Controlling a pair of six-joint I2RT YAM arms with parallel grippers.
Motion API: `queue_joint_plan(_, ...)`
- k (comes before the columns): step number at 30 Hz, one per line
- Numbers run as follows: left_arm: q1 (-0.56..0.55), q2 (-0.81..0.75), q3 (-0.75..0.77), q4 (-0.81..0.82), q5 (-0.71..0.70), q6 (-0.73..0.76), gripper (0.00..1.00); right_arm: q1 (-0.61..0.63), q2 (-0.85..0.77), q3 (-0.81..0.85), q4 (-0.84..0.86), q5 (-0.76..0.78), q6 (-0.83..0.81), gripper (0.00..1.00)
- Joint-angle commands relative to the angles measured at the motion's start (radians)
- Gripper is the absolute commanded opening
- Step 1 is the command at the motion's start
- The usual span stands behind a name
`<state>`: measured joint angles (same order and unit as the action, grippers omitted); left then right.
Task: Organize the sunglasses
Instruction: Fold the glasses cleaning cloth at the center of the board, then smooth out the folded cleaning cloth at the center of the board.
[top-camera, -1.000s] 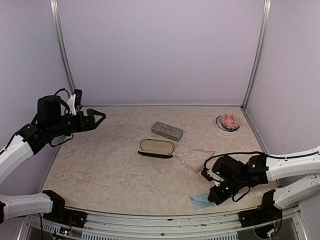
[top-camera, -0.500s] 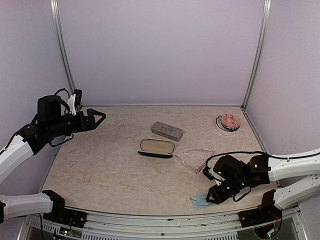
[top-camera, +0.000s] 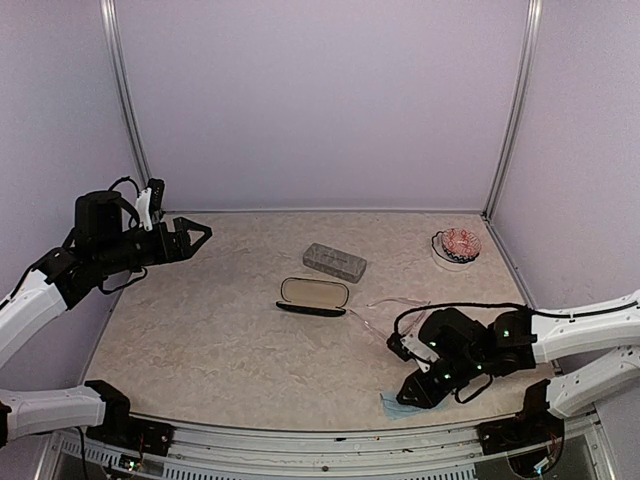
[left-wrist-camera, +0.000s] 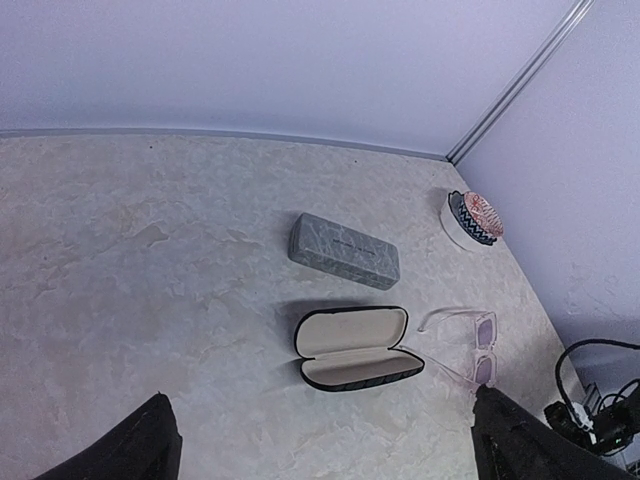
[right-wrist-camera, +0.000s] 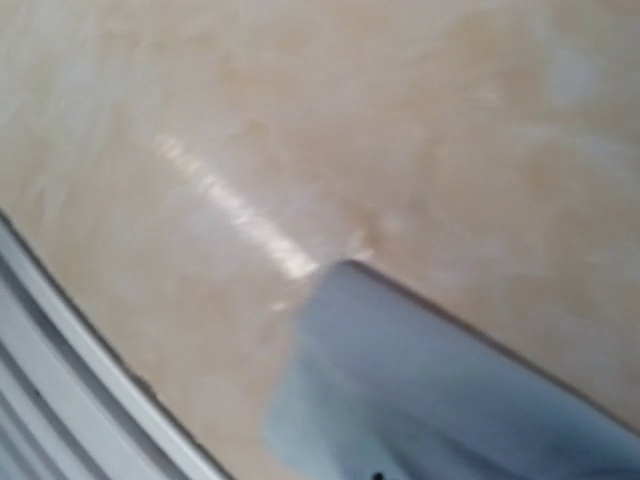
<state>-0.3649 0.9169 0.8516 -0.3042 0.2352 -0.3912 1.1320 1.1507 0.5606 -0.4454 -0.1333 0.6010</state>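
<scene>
Top external: right hand (top-camera: 412, 392) slid left over the near-edge cloth (top-camera: 389, 404), grip unreadable; left hand (top-camera: 192, 238) spread; clear sunglasses (left-wrist-camera: 478, 345) untouched.

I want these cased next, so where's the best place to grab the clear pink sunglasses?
Probably the bridge between the lenses of the clear pink sunglasses, coming down from above. Both arms lie unfolded toward the open black case and look thin, so the front is the sturdier hold.

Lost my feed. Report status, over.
Left gripper open, raised left. Right gripper low over blue cloth, jaws unclear. Clear sunglasses beside open black case, unobstructed.
</scene>
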Motion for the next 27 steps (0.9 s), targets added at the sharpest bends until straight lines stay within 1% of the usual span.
queue_joint_plan(1, 0.009, -0.002, -0.006, 0.008, 0.000, 0.017, 0.99, 0.057, 0.066, 0.039, 0.052, -0.022, -0.054, 0.23)
queue_joint_plan(4, 0.010, -0.002, -0.006, 0.007, 0.002, 0.017, 0.99, 0.084, 0.118, 0.066, 0.018, 0.028, -0.061, 0.26)
queue_joint_plan(7, 0.010, -0.002, -0.006, 0.007, 0.003, 0.017, 0.99, 0.100, 0.160, 0.086, -0.011, 0.076, -0.063, 0.28)
queue_joint_plan(14, 0.010, -0.004, -0.006, 0.006, 0.003, 0.017, 0.99, 0.130, 0.224, 0.109, -0.032, 0.099, -0.077, 0.25)
queue_joint_plan(27, 0.009, -0.004, -0.006, 0.006, 0.001, 0.018, 0.99, 0.153, 0.261, 0.146, -0.074, 0.189, -0.077, 0.26)
